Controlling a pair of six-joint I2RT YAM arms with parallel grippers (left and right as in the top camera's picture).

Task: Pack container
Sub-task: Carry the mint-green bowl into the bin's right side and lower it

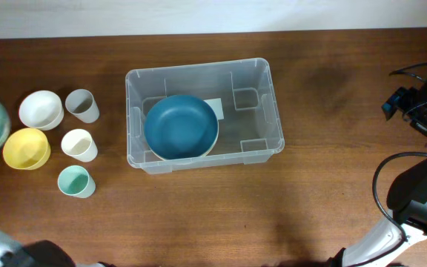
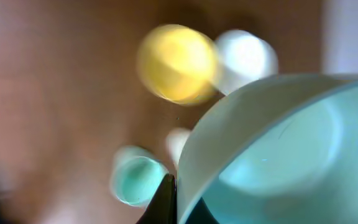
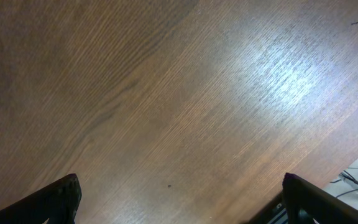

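1. Container [image 1: 262, 70]: the clear bin stands upright at the centre of the table [image 1: 325, 208], long side running left to right. A white label [image 1: 215, 107] lies on its base.
2. Contents: 1 blue bowl [image 1: 181, 127] sits open side up in the left half of the container and covers part of the label. The right half holds nothing.
3. Left gripper [image 2: 178, 208]: the fingers are closed on the rim of a teal bowl [image 2: 278, 155], 1 finger on each side of the wall. The bowl is raised above the table. In the overhead view it appears blurred at the far left edge, well apart from the container.
4. Right gripper [image 3: 188, 200]: the fingers [image 3: 58, 199] are spread wide and hold nothing. Only bare wood shows below them. The arm stands at the right edge of the table, well apart from the container.
5. Items left of the container, all open side up:
   - white bowl [image 1: 40, 109] and grey cup [image 1: 82, 105], far row;
   - yellow bowl [image 1: 27, 147] and white cup [image 1: 78, 144], middle row;
   - green cup [image 1: 75, 181], nearest row.
   The white and yellow bowls are touching or nearly so. The cups stand apart from one another.
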